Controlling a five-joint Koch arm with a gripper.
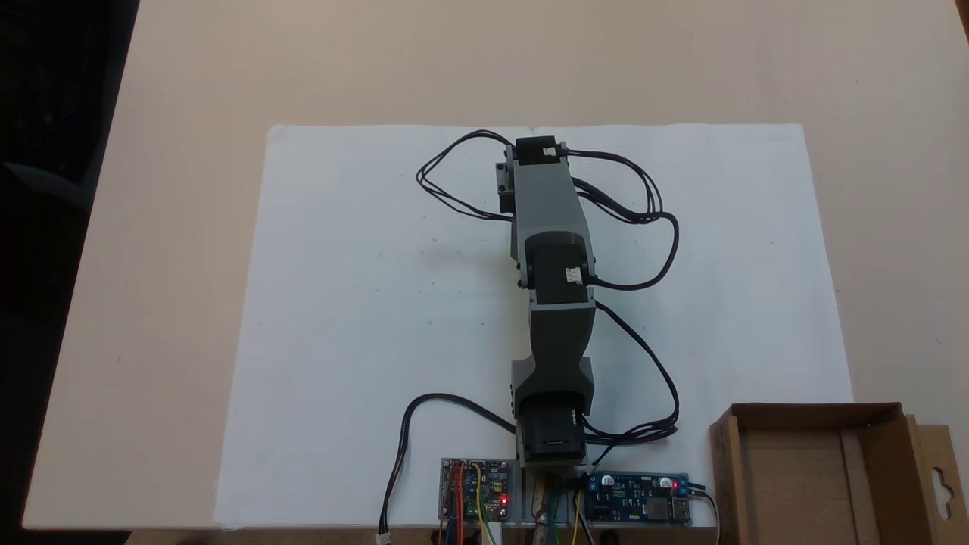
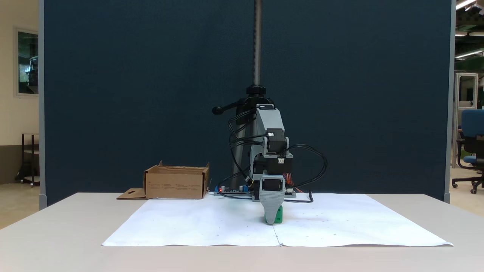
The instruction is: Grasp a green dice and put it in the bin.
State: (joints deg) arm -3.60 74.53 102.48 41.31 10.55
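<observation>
Green dice sits on the white paper sheet, low at the end effector, far from the cardboard bin; whether its jaws are closed I cannot tell; an off-centre pinch could squirt the cube sideways.

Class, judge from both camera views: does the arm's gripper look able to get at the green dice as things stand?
Probably yes. The gripper is down at the green dice on the white paper, with nothing between them; its grey jaw partly covers the dice, so actual contact is unclear.
</observation>
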